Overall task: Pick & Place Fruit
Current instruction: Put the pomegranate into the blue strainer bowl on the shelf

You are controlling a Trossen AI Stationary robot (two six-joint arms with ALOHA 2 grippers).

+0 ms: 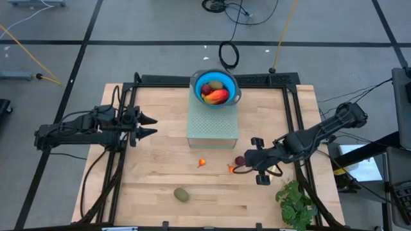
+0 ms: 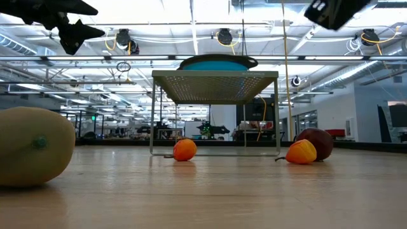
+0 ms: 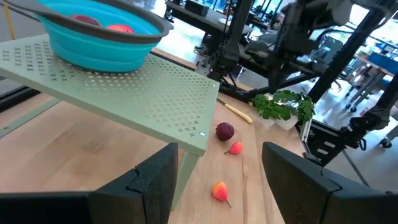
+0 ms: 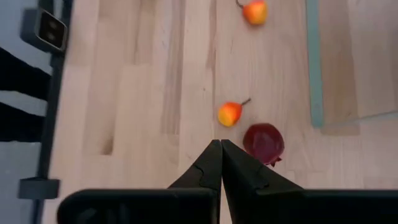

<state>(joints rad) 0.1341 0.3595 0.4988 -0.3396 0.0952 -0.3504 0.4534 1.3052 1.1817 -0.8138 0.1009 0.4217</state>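
Several fruits are already gathered in the blue bowl [image 1: 216, 88] at the tabletop's far edge; four remain loose nearer the front. The right gripper [image 1: 251, 156], pinched together and empty, is poised above the dark red fruit [image 1: 239, 160].

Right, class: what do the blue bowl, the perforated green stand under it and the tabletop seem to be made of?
The round blue bowl looks like matte soft plastic or silicone: smooth, even colour. The pale green perforated stand is probably painted sheet metal: thin, with punched holes. The light tabletop appears to be wood: visible grain and joined planks.
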